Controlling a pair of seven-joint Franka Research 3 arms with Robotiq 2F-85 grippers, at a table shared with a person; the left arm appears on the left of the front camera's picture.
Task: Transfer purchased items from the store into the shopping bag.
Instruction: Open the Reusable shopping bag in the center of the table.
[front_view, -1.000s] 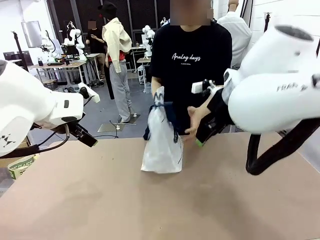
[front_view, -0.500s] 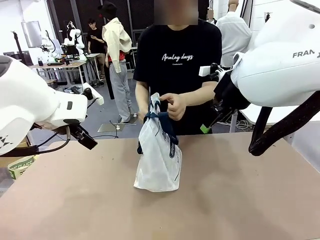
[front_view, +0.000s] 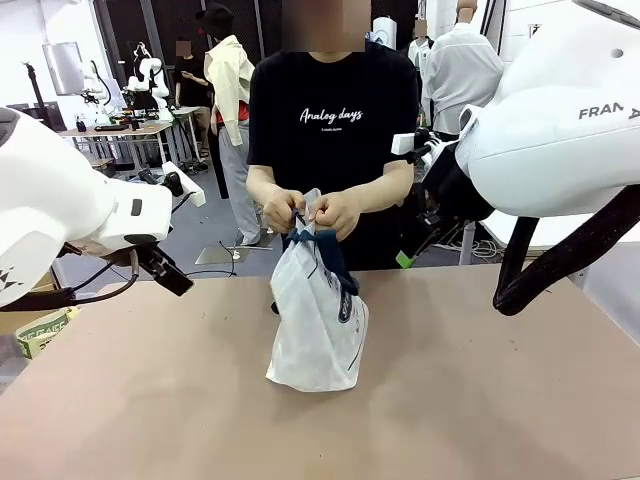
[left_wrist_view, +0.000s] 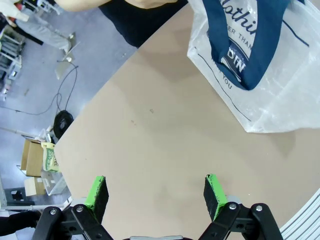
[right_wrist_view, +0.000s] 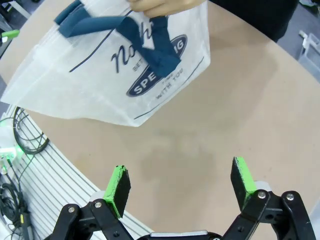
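Observation:
The shopping bag (front_view: 315, 325) stands upright on the brown table, translucent white with navy straps and a navy oval logo. A person across the table pinches its top with both hands (front_view: 305, 211). The bag also appears in the left wrist view (left_wrist_view: 265, 85) and the right wrist view (right_wrist_view: 115, 85). My left gripper (left_wrist_view: 155, 194) hangs open and empty above bare table, left of the bag. My right gripper (right_wrist_view: 181, 181) is open and empty over the table, right of the bag; its green pad (front_view: 402, 259) appears beside the person. The purchased items and the dark grey basket are out of view.
The table (front_view: 480, 400) is bare around the bag. A green-printed box (front_view: 45, 331) sits off the table's left edge. Cables (right_wrist_view: 25, 135) lie on the floor beyond the table edge, and a cable coil (left_wrist_view: 63, 120) lies on the grey floor.
The person has stepped to picture left and now holds the bag's top with both hands. The bag shifted slightly nearer. My right gripper rose a little; the left arm barely moved.

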